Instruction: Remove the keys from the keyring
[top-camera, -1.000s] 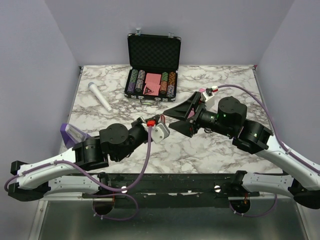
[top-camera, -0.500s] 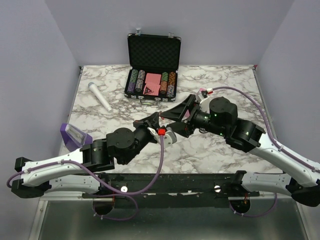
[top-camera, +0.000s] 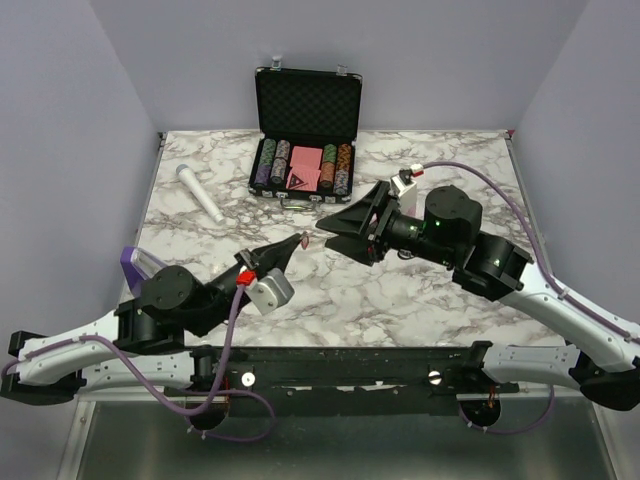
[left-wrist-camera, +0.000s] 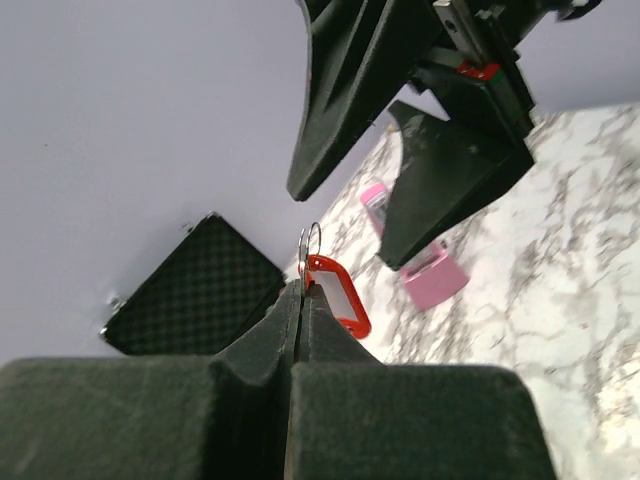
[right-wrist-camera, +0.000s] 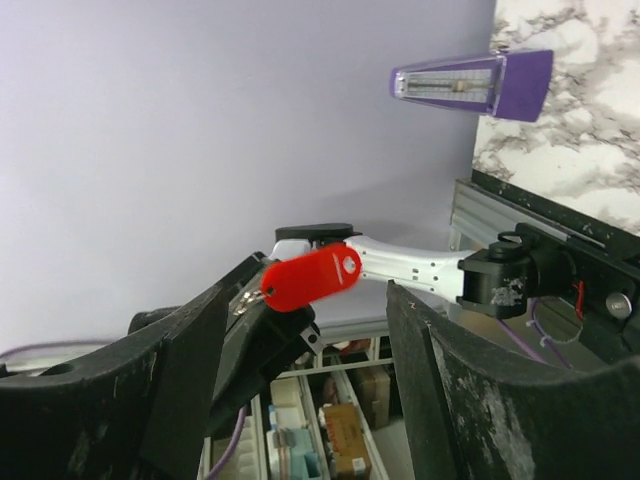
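My left gripper (left-wrist-camera: 300, 292) is shut on the keys (left-wrist-camera: 301, 250), a thin silver piece seen edge-on with a small silver loop above it. The keyring (left-wrist-camera: 338, 292), a red oval tag, hangs off to the right of the fingertips. In the right wrist view the keyring (right-wrist-camera: 312, 277) sticks out past the left fingers, with silver bits (right-wrist-camera: 243, 301) at its end. My right gripper (top-camera: 338, 238) is open and empty, a short way from the left gripper (top-camera: 297, 243), its fingers spread towards the tag (top-camera: 303, 240).
An open black case (top-camera: 306, 100) of poker chips and pink cards stands at the back. A white microphone (top-camera: 200, 194) lies at back left. A purple metronome (top-camera: 140, 264) stands near the left edge. A pink object (left-wrist-camera: 430, 277) lies under the right arm.
My left gripper has pulled back towards the lower left, away from the right gripper, carrying the tag. The right gripper has shifted slightly left and stays open.
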